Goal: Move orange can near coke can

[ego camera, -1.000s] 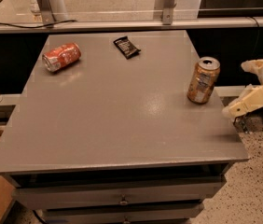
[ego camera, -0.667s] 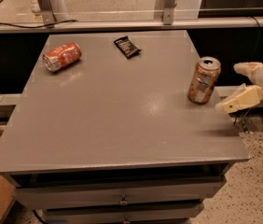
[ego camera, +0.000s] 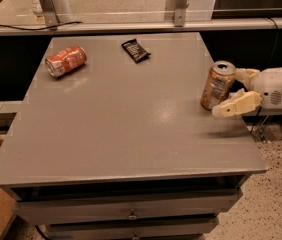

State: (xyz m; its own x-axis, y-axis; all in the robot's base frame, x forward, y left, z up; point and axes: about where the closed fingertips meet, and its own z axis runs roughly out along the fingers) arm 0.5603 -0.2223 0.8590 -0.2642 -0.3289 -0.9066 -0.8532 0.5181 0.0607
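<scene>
- drawers (ego camera: 131,215) under table (ego camera: 121,134) front: shut, contents not visible.
- gripper (ego camera: 228,93) at table's right edge, side-on. Jaws apart: one finger in front of orange can (ego camera: 217,86), other behind it. Not clamped afaict.
- orange can upright, near right edge. Thin alu, so prob light, slick, dents easy. Full or empty: can't tell. Grab mid-body, gentle squeeze, keep upright.
- far side: black wrapper (ego camera: 135,50) mid-back. coke can (ego camera: 65,61) on its side back-left, well apart from orange can. May roll if bumped.
</scene>
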